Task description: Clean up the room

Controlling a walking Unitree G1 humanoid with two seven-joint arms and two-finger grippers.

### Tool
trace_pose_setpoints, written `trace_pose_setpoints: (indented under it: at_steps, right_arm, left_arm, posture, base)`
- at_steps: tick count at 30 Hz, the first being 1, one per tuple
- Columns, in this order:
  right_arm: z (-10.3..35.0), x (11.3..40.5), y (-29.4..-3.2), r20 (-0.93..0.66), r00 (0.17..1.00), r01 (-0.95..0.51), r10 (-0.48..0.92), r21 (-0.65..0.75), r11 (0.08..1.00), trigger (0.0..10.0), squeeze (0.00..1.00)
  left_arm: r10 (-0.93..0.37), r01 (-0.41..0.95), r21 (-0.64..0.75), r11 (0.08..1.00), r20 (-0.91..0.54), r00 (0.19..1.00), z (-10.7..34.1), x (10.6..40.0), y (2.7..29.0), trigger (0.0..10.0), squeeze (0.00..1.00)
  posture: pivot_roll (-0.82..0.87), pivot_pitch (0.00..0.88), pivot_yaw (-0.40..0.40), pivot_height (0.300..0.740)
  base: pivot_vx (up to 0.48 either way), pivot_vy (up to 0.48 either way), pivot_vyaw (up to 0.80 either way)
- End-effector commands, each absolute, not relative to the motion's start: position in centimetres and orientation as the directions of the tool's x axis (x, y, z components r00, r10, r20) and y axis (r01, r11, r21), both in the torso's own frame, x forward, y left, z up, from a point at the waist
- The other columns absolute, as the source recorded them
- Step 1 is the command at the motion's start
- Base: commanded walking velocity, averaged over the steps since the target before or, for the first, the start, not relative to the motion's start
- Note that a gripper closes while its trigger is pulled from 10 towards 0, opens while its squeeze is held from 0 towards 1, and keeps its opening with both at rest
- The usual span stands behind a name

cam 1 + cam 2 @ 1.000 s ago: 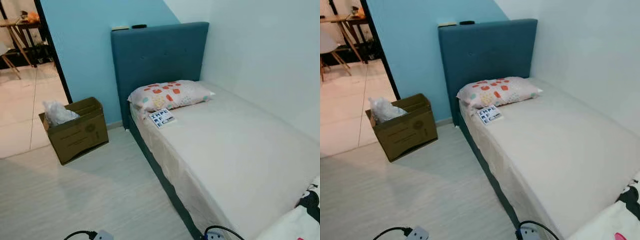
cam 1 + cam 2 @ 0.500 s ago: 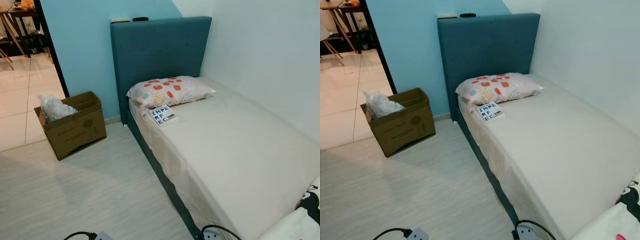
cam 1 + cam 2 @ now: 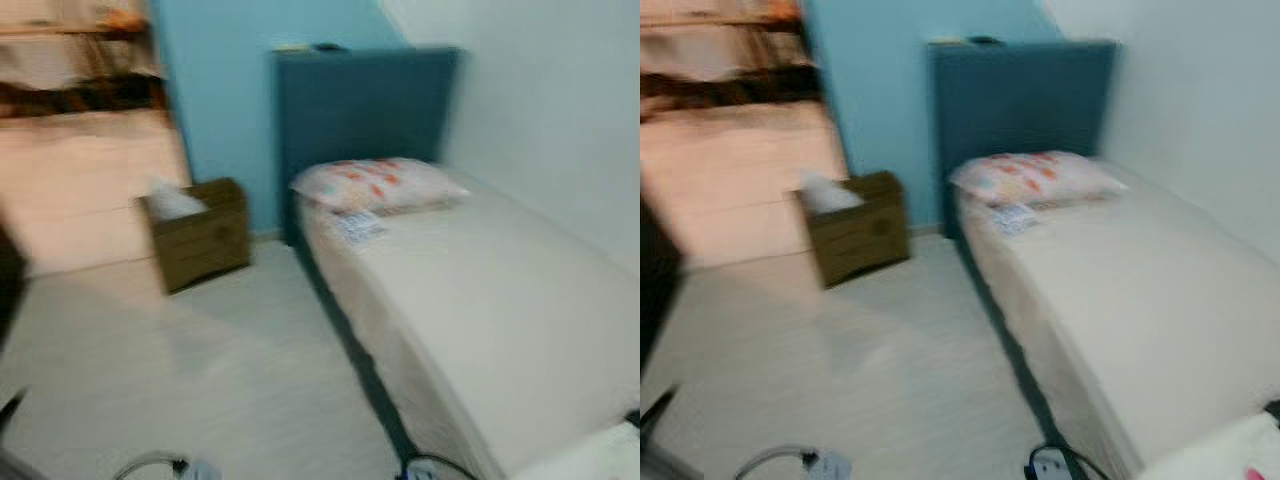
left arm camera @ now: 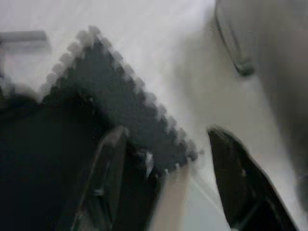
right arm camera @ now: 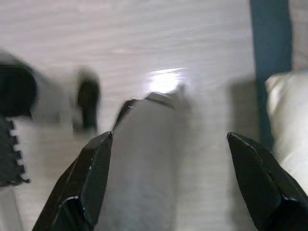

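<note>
The bed (image 3: pixel 500 300) stood along the right-hand wall, its headboard (image 3: pixel 365 110) at the far end. A pillow (image 3: pixel 378 185) lay against the headboard, a card (image 3: pixel 358 228) just before it. Left of the bed, a cardboard box (image 3: pixel 203 235) sat on the floor (image 3: pixel 200 380).

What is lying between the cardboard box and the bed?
Only bare pale floor separates the cardboard box from the bed, as both blurred eye views show.

Spread fingers (image 5: pixel 91 178) above pale floor (image 5: pixel 144 43)
</note>
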State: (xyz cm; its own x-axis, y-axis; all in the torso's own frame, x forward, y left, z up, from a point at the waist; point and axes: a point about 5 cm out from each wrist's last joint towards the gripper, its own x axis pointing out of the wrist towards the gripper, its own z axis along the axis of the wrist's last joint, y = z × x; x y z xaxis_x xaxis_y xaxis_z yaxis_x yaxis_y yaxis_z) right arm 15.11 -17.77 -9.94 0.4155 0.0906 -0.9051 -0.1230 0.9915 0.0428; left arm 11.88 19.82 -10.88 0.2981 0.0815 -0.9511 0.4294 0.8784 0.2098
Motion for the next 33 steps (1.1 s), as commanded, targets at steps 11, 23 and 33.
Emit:
trace_pose_setpoints:
  at_steps: [11,23,33]
  right_arm:
    - [-10.2,14.6,-16.9,-0.915,0.391,-0.116,0.097,0.056,0.992,10.0,0.0]
    - [-10.3,14.7,-16.2,-0.912,0.396,-0.115,0.108,0.067,0.991,10.0,0.0]
    - [-10.2,14.0,-19.0,-0.916,0.396,-0.091,0.07,0.037,0.995,10.0,0.0]
  left_arm:
    - [0.056,0.445,0.201,0.873,-0.946,0.318,-10.7,12.8,19.2,10.0,0.0]
    - [0.031,0.385,0.167,0.908,-0.942,0.336,-10.5,13.3,18.9,10.0,0.0]
    - [0.013,0.385,0.144,0.912,-0.947,0.321,-10.7,12.9,18.4,10.0,0.0]
  posture:
    - [0.04,0.0,-0.044,0.697]
    - [0.03,0.0,-0.04,0.697]
    - [0.01,0.0,-0.035,0.697]
  base:
    - [-0.463,0.0,0.0]
    - [-0.073,-0.078,0.0]
    - [0.0,-0.469,0.0]
